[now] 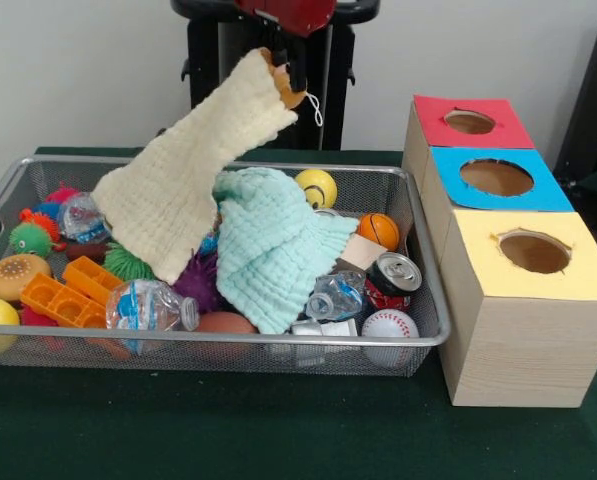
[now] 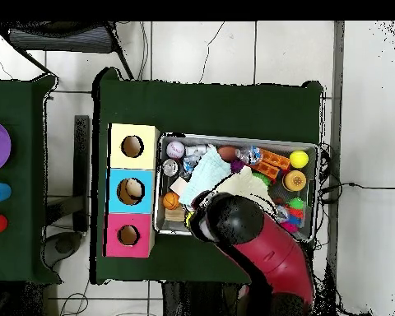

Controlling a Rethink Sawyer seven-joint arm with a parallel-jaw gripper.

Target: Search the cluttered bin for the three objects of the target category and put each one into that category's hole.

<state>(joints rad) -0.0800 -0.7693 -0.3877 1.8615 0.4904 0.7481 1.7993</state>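
My gripper (image 1: 286, 70) is high above the back of the silver wire-mesh bin (image 1: 218, 341). It is shut on a tan-orange toy (image 1: 291, 96) with a white string loop (image 1: 316, 108). The top edge of a cream cloth (image 1: 178, 185) is caught with it. The cloth hangs down, and its lower end rests on the clutter. In the overhead view the arm (image 2: 258, 239) covers the gripper over the bin (image 2: 238, 138). I can pick out the green-tufted and pale yellow toys.
A mint cloth (image 1: 278, 250) lies mid-bin among a yellow smiley ball (image 1: 317, 187), a basketball (image 1: 379, 230), a can (image 1: 392, 277), a baseball (image 1: 388, 328), a bottle (image 1: 148, 305) and orange blocks (image 1: 73, 290). Red (image 1: 473, 122), blue (image 1: 498, 178) and yellow (image 1: 533, 255) hole boxes stand at the right.
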